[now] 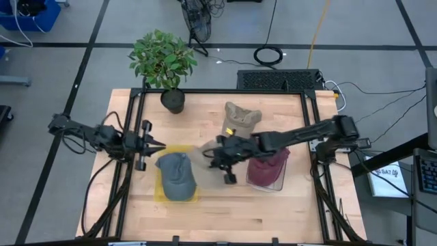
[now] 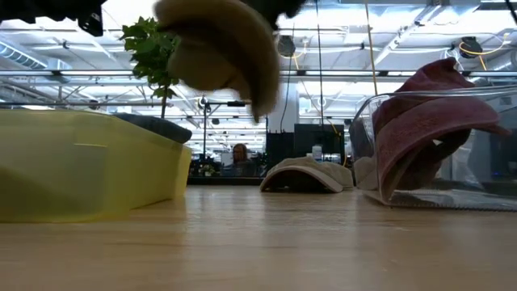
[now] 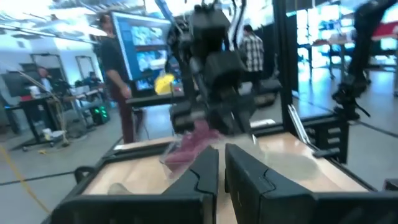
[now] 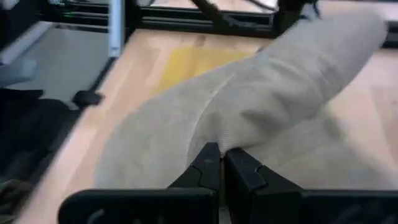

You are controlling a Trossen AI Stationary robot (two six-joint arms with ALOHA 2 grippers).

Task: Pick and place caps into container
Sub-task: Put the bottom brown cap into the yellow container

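Wood tabletop (image 1: 225,212) carries two bins: yellow container (image 1: 162,193) on the left w/ a blue-grey cap (image 1: 176,175) in it, clear container (image 1: 275,183) on the right w/ a maroon cap (image 1: 268,169) in it. Potted plant (image 1: 164,60) stands at the far edge, and a second khaki cap (image 1: 240,120) lies flat on the wood beyond the bins, well apart from both.

Right arm reaches in across the middle. Right gripper (image 4: 221,163) is pinched tight on a fold of the carried khaki cap (image 4: 261,106), which hangs in the air between the bins, just beside the yellow one's inner wall; low view shows it clear of the table.

Left gripper (image 3: 222,165) waits off the yellow bin's left side, fingers together, nothing in them.

Which bin this cap goes to I can't tell. By colour sorting, my guess is neither matches, so I'd just pick the nearer yellow one.

To do it well, imo: keep height until the drooping brim clears the wall, centre over the bin's free part, lower, then release. Fabric is floppy, so a brim snagging the rim is the main risk. Left arm is close; I'd keep it parked.
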